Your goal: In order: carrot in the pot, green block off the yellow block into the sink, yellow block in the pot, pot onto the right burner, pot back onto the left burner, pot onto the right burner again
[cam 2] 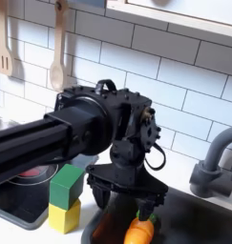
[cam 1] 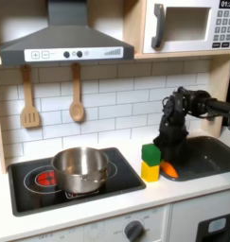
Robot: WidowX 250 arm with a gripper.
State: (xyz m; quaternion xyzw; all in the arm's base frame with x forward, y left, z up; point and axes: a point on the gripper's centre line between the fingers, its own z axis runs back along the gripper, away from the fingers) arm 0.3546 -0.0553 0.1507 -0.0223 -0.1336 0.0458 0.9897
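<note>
Where fingers (cam 2: pixel 139 202) hover: stubby orange carrot (cam 2: pixel 138 232), tapered.

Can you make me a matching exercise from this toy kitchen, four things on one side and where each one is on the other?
Things:
1. green block
2. yellow block
3. carrot
4. pot

Places:
A. on the counter, under another block
B. on the stove's burner
C. on top of another block
D. just below the gripper, at the sink's edge

Pairs: 1-C, 2-A, 3-D, 4-B
</note>
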